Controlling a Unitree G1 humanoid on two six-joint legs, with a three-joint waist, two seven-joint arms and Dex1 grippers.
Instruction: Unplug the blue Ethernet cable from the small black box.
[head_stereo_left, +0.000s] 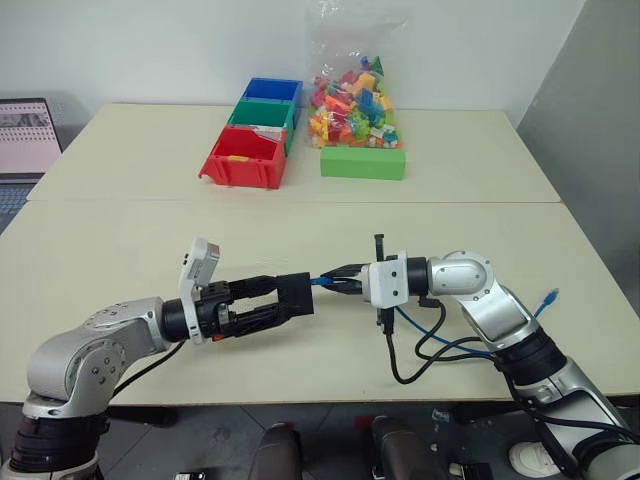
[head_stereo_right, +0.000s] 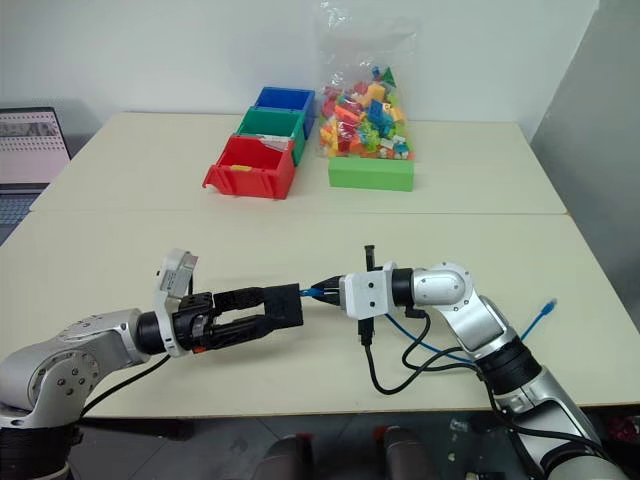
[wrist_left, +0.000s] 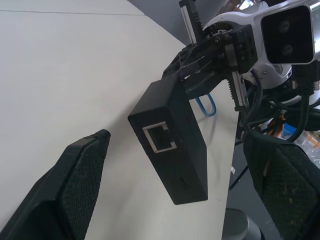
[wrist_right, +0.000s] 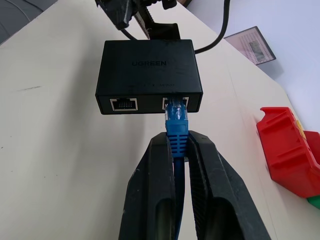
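Both arms were held above the bench (head_stereo_left: 120, 215), near its front edge, with the small black box (head_stereo_left: 294, 294) suspended between them, clear of the surface. The right gripper (wrist_right: 177, 150) was closed on the blue boot of the blue Ethernet cable (wrist_right: 176, 129), just behind the plug. The plug itself sat in one port of the box; the neighbouring port on the same face was empty. The rest of the cable trailed back under the right arm, with its free end (head_stereo_left: 549, 297) showing near the right edge of the bench.

The left gripper (wrist_left: 175, 185) stood wide. In the left wrist view the box hung between its fingers (wrist_left: 75, 185) with a visible gap on each side, so it was judged to be straddling the box and not clamping it. The box appeared to be carried by the plugged cable alone.

Step in hand, as judged: bracing the box before the pull. The cable was still seated, so the unplugging proper was not yet done.

The next move called for the left gripper to close firmly on the box body, clear of the ports. The right gripper then needed to draw the plug straight out along the port axis. Whether the latch tab was depressed could not be told; an unreleased latch risked dragging the box along.
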